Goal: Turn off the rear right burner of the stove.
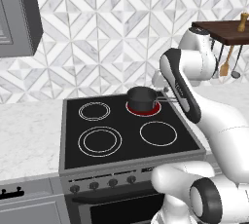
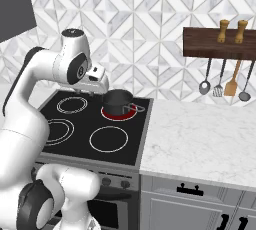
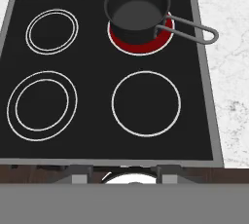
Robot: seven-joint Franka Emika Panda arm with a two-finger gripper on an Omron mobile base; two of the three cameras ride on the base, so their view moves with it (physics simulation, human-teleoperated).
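You are looking at the black glass four-zone stove with a grey metal rim [image 1: 68, 135], set into the white marble tabletop [image 2: 200, 139]. Its rear right burner [image 3: 163, 40], a round zone glowing red, sits at the back right of the glass, and most of it is covered by the small dark saucepan with a grey wire handle [image 3: 136, 13], so you see only a red crescent around the pan's base. The other three zones are unlit white rings. The row of small dark knobs [image 1: 102, 184] on the grey front panel is partly hidden behind the white arm in the right base view. The end effector [image 2: 97, 88] hangs high in front of the stove's front edge; its fingers are too hard to make out, so you cannot tell how far it is open or whether it grips anything.
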